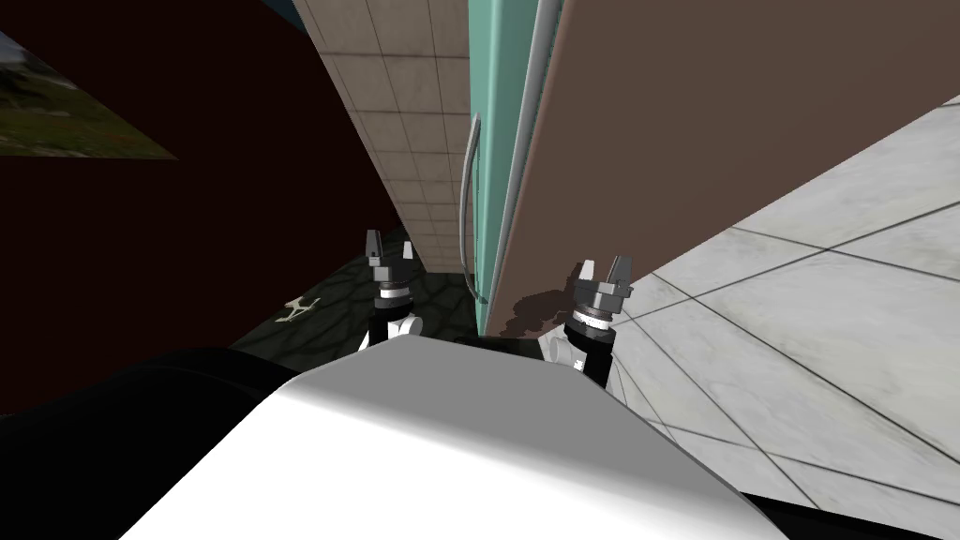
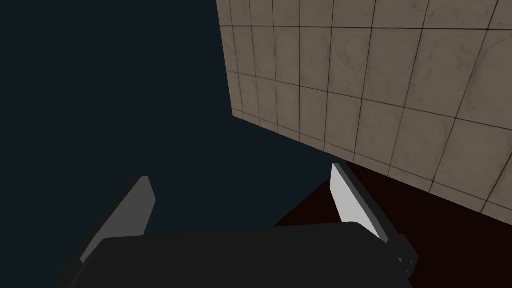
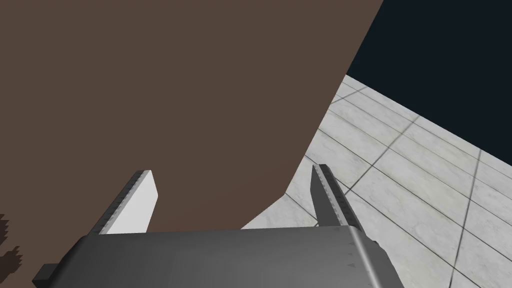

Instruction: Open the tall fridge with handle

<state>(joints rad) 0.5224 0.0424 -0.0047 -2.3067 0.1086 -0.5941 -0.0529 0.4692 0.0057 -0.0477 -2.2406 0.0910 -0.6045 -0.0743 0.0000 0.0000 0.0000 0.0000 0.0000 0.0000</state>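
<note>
The tall fridge stands right in front of me, with a teal front point(image 1: 491, 141) and a brown side panel point(image 1: 712, 112). A long, thin grey handle point(image 1: 465, 187) runs down the teal front near its edge. My left gripper point(image 1: 390, 251) hangs open just left of the handle's lower end, apart from it; in the left wrist view its fingers point(image 2: 240, 175) stand wide with nothing between them. My right gripper point(image 1: 603, 271) is open beside the brown side panel point(image 3: 175, 100), and in the right wrist view point(image 3: 232, 170) nothing sits between its fingers.
A beige tiled wall point(image 1: 403, 112) runs back on the fridge's left, beside a dark maroon wall point(image 1: 187, 234) with a picture point(image 1: 56, 112). Dark patterned floor point(image 1: 328, 309) lies under the left arm, a pale tiled wall point(image 1: 806, 319) to the right.
</note>
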